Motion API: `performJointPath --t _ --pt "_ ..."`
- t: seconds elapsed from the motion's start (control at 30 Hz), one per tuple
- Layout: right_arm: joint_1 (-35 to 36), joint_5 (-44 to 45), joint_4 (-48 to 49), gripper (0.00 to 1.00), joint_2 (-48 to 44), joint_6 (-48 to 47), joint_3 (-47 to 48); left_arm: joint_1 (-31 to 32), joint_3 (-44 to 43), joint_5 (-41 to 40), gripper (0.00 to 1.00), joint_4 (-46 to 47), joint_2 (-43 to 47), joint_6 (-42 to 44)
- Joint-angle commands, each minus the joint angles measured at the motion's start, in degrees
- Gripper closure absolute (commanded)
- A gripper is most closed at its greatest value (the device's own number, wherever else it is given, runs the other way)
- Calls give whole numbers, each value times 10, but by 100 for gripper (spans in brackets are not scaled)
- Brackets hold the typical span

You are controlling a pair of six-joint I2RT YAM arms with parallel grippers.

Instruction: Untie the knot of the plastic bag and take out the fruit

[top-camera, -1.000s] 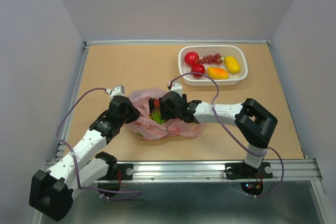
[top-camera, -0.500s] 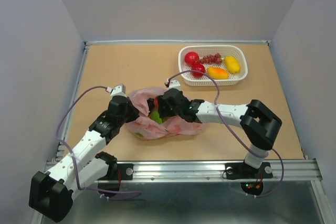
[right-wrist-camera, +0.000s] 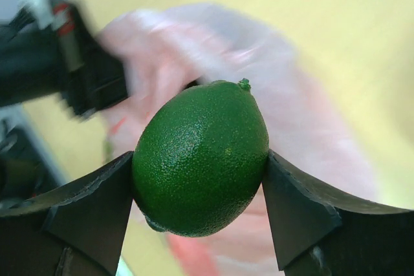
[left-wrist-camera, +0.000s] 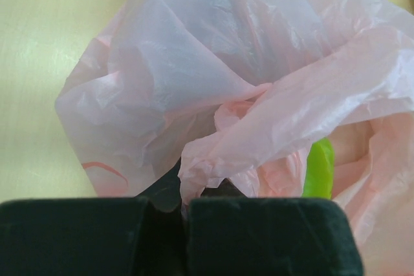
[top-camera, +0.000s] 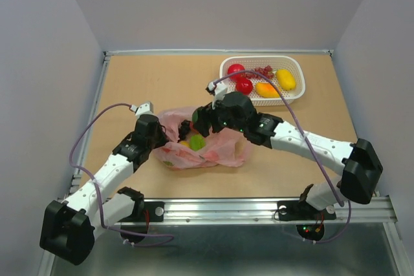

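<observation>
The pink plastic bag point(top-camera: 220, 153) lies open near the table's front centre. My left gripper point(top-camera: 169, 135) is shut on a bunched fold of the bag's point(left-wrist-camera: 194, 63) left edge and is seen at the bottom of the left wrist view point(left-wrist-camera: 184, 205). My right gripper point(top-camera: 193, 119) hovers just above the bag's mouth. Its jaws are shut on a dark green lime point(right-wrist-camera: 200, 156), one finger pressing each side. A light green fruit point(top-camera: 197, 141) lies inside the bag and shows at the right of the left wrist view point(left-wrist-camera: 320, 166).
A white basket point(top-camera: 261, 58) stands at the back right, holding two red fruits point(top-camera: 236, 71), red grapes point(top-camera: 261, 72) and two orange-yellow fruits point(top-camera: 286, 79). Low rails edge the brown table. Purple cables loop over both arms.
My right gripper has come up out of the bag with the lime between its jaws, and the right arm's elbow has swung out to the right. The left gripper keeps its hold on the bag.
</observation>
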State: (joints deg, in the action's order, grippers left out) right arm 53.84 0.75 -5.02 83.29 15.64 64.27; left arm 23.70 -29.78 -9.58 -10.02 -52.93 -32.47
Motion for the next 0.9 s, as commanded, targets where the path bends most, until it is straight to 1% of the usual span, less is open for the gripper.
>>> performJointPath --t 0.0,0.03,0.07,0.13,0.17,0.2,0.23,0.27,0.37,0.4,0.43,0.5,0.57,0.6,0.63,0.67,0.7,0.73,0.77,0.87 --pt "-91 86 4 96 -8 -46 59 -8 -22 -12 100 21 -2 21" --pt "-114 85 5 96 -2 -47 63 -8 -21 -9 100 26 -4 21" --pt "-161 86 4 96 2 -48 73 -7 -20 -4 100 27 -6 21" --pt "-207 84 4 95 24 -47 87 -7 -23 11 100 27 -10 24" --pt "-249 81 4 95 32 -48 95 -7 -23 17 100 26 -9 27" --pt "-270 83 4 95 55 -43 110 -7 -23 26 100 27 -8 34" --pt "-309 82 4 95 70 -38 118 -7 -22 32 100 32 -2 38" --pt "-327 77 3 94 86 -32 127 -7 -21 38 100 33 2 43" --pt "-376 72 4 88 153 -13 168 -8 -18 63 100 38 12 50" --pt "-383 72 4 87 170 -11 178 -7 -15 73 100 39 15 50" --pt "-389 72 3 83 205 -6 203 -7 -13 78 100 40 19 48" --pt "-403 61 4 79 234 2 224 -8 -5 84 100 40 24 36" --pt "-411 55 4 70 267 13 251 -7 0 87 100 36 28 19" --pt "-413 52 4 61 278 12 260 -7 4 90 100 33 28 12" --pt "-414 47 4 42 286 11 269 -7 7 91 100 31 29 5" --pt "-413 40 3 31 294 8 277 -7 9 93 100 29 30 -2" --pt "-414 35 3 11 300 7 284 -7 15 93 100 29 29 -18" --pt "-413 29 3 4 302 6 286 -8 17 109 100 26 28 -24" --pt "-414 25 3 0 300 4 286 -7 21 109 100 22 27 -32" --pt "-413 9 3 0 286 2 270 -7 29 105 100 5 21 -56"
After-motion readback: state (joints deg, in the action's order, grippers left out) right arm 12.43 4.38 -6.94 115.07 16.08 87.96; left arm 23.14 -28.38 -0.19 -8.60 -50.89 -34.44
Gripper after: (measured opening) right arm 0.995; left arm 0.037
